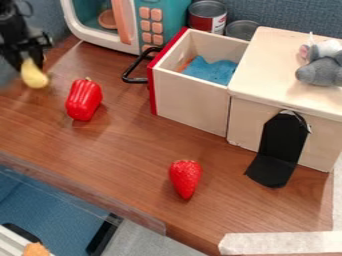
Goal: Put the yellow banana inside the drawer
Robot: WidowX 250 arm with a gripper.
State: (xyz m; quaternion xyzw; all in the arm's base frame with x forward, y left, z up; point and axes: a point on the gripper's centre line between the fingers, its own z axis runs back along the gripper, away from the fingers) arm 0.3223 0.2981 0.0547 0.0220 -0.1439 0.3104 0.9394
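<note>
At the upper left my gripper (28, 57) hangs over the counter's left part, shut on the narrow upper end of the yellow banana (34, 75). The banana's rounded lower end points down, left of the red pepper. The drawer (190, 102) is pulled out to the left from the wooden box, its open top facing up. A blue cloth and a bit of something orange lie inside it. Its red front carries a black handle (135, 65). The gripper is well to the left of the drawer.
A red pepper (84, 100) lies between the gripper and the drawer. A strawberry (185, 178) is nearer the front. Behind are a toy microwave (137, 30) and cans (208, 15). A grey plush toy (320, 70) sits on the wooden box (277, 67); a black stand (277, 150) is before it.
</note>
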